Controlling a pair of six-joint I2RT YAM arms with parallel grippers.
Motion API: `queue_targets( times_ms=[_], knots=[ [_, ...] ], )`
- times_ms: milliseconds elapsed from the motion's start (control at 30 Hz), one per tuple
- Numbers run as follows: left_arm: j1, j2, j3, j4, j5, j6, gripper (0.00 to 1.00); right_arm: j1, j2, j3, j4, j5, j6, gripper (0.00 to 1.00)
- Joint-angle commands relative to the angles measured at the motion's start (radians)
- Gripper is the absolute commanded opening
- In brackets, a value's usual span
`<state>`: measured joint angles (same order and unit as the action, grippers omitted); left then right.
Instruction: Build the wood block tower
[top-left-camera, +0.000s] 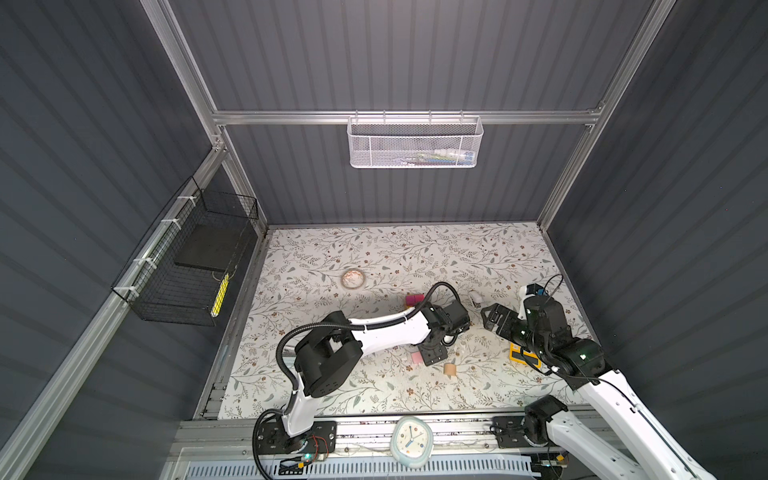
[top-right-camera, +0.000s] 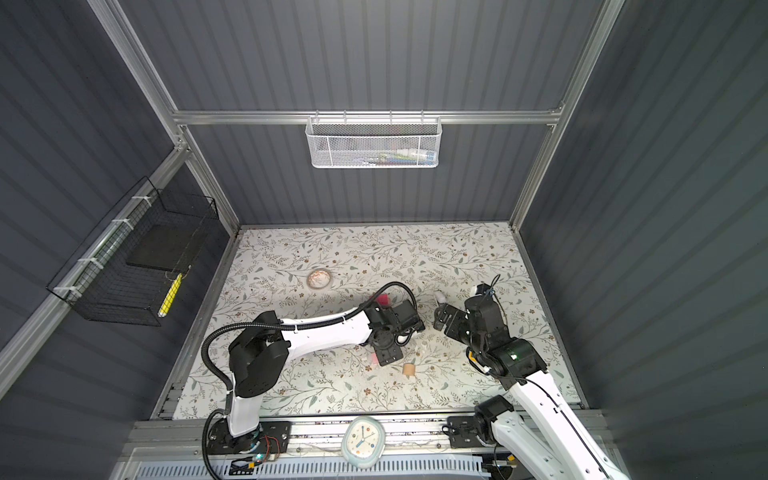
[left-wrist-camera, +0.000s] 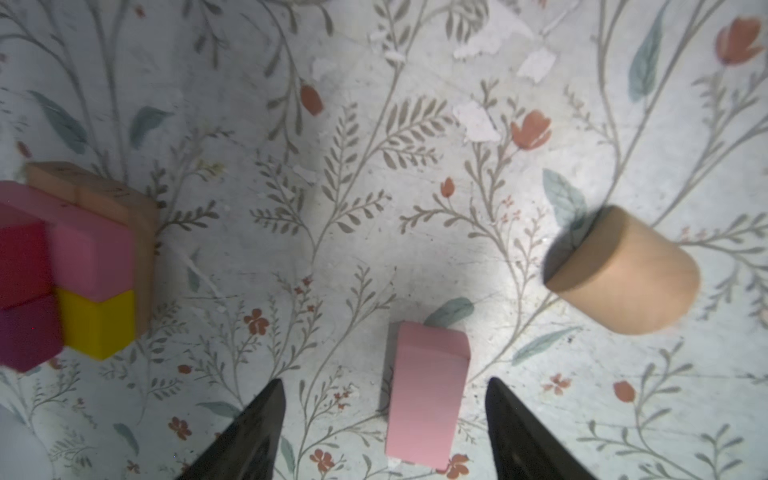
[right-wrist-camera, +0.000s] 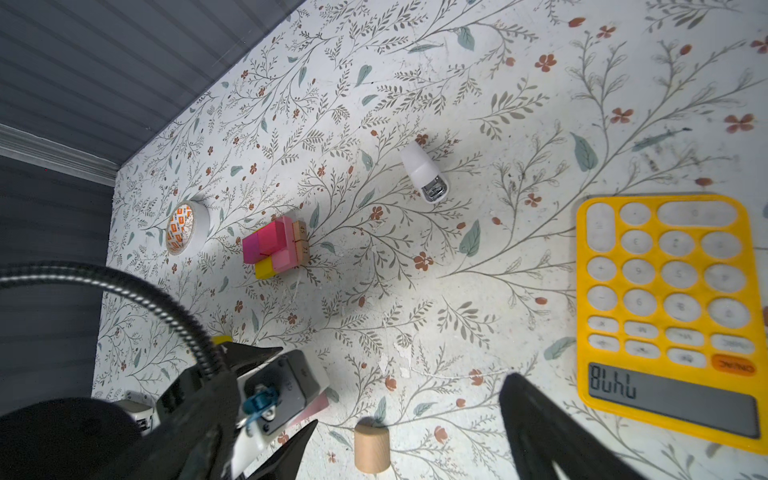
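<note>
Inside the left gripper (left-wrist-camera: 384, 379), jaws spread, a pink block (left-wrist-camera: 428, 395) lies free; right gripper (right-wrist-camera: 411, 399) spread too

A robotics lab cell: grey ribbed panels (top-left-camera: 415, 54) and aluminium framing (top-left-camera: 291, 117) are enclosing a floral-papered bench (top-left-camera: 415, 249), two white robot arms (top-left-camera: 386, 332) (top-left-camera: 615, 399) are sitting bolted to a rail (top-left-camera: 457, 428) at six o'clock, a mesh basket (top-left-camera: 414, 143) is hanging at twelve.

grey ribbed walls (top-left-camera: 415, 54), aluminium frame (top-left-camera: 291, 117), floral tabletop (top-left-camera: 415, 249), white mesh basket (top-left-camera: 415, 147), black wire basket (top-left-camera: 174, 299).
</note>
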<state>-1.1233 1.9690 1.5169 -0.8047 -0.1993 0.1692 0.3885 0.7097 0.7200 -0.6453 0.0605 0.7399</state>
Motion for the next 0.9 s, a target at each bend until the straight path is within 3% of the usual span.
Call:
queue_targets(
  times_ms=[0,467,867],
  knots=[
    [-0.003,-0.097,0.043,-0.054,-0.011,-0.042,0.77,-0.006,-0.007,0.025,-0.019,0.019,-0.002,0.99],
    [-0.003,-0.379,-0.047,-0.004,-0.07,-0.25,0.78,-0.005,-0.043,0.022,-0.01,0.043,0.007,0.99],
    [-0.003,-0.501,-0.152,0.065,-0.052,-0.717,0.79,-0.005,-0.054,0.023,-0.011,0.052,0.001,0.99]
  ],
)
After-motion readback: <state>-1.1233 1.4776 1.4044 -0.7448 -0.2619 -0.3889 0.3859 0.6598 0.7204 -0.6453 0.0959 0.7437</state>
